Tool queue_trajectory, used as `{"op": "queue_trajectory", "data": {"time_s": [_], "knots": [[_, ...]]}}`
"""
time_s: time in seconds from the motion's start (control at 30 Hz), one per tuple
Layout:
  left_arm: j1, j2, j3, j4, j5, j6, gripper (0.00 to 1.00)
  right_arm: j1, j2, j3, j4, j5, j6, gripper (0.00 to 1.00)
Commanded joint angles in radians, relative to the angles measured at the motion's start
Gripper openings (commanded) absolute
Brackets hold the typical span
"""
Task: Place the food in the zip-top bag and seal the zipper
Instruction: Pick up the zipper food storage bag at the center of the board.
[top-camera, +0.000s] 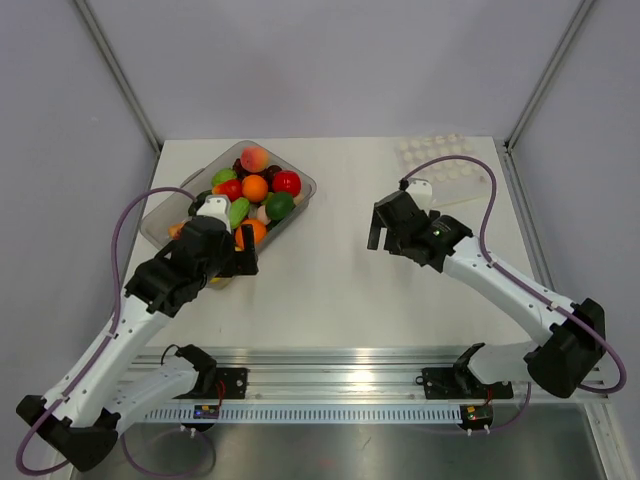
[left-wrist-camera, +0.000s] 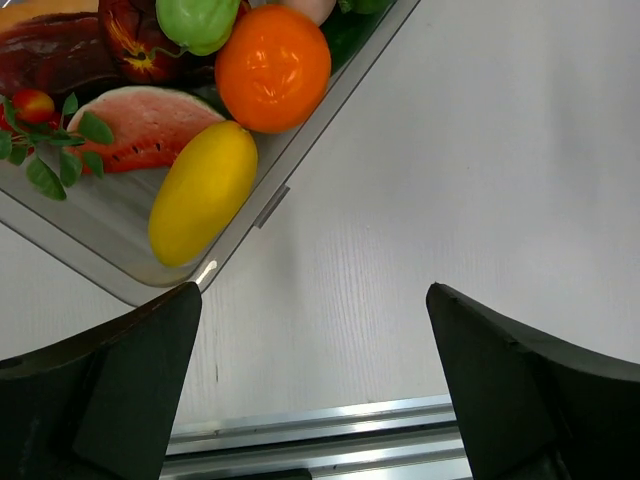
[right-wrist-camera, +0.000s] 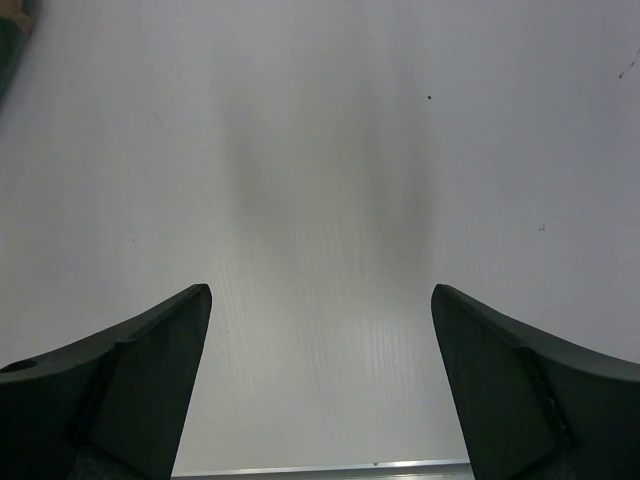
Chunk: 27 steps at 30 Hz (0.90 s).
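Left gripper (left-wrist-camera: 310, 330) and right gripper (right-wrist-camera: 320, 310) are gaping wide, holding nothing, while the food (top-camera: 255, 188) is lying heaped in the clear tray (left-wrist-camera: 100, 260), probably light, hard and slippery, best pinched across each piece's middle.

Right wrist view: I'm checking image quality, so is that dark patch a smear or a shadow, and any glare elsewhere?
Right wrist: soft twin shadows on the table, grain sharp, so no smear. Left wrist: glare spots on the orange and the tray rim. Top external: even light, faint shadows.

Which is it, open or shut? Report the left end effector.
Open. The left end effector shows both fingers wide apart, nothing between them.
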Motion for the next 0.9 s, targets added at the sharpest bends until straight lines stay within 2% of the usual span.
{"op": "queue_trajectory", "data": {"time_s": [0.0, 0.27, 0.47, 0.5, 0.6, 0.63, 0.67, 0.7, 0.77, 0.8, 0.87], "knots": [[-0.002, 0.010, -0.006, 0.064, 0.030, 0.006, 0.99, -0.001, -0.049, -0.025, 0.028, 0.050, 0.038, 0.99], [-0.002, 0.027, -0.014, 0.078, 0.047, 0.009, 0.99, -0.001, -0.081, -0.053, 0.059, 0.081, -0.005, 0.99], [-0.003, 0.028, 0.009, 0.071, 0.096, 0.005, 0.99, -0.003, -0.066, -0.042, 0.178, 0.067, -0.229, 0.99], [-0.002, 0.025, 0.010, 0.073, 0.110, 0.002, 0.99, -0.001, -0.064, -0.044, 0.203, 0.090, -0.310, 0.99], [-0.002, 0.015, 0.009, 0.099, 0.156, 0.006, 0.99, -0.035, -0.055, -0.077, 0.385, 0.148, -0.477, 0.99], [-0.002, 0.016, 0.009, 0.111, 0.170, 0.014, 0.99, -0.064, -0.031, -0.070, 0.392, 0.141, -0.484, 0.99], [-0.002, 0.021, 0.010, 0.113, 0.202, 0.029, 0.99, -0.169, -0.014, -0.055, 0.384, 0.109, -0.455, 0.99], [-0.002, 0.024, 0.021, 0.111, 0.213, 0.035, 0.99, -0.224, 0.009, -0.010, 0.343, 0.016, -0.421, 1.00], [-0.002, 0.027, 0.029, 0.104, 0.225, 0.049, 0.99, -0.341, 0.080, 0.024, 0.315, -0.061, -0.316, 0.99], [-0.002, 0.025, 0.033, 0.102, 0.223, 0.052, 0.99, -0.434, 0.098, 0.033, 0.326, -0.154, -0.289, 1.00], [-0.002, 0.022, 0.032, 0.102, 0.207, 0.060, 0.99, -0.510, 0.137, 0.021, 0.366, -0.241, -0.216, 0.99]]}}
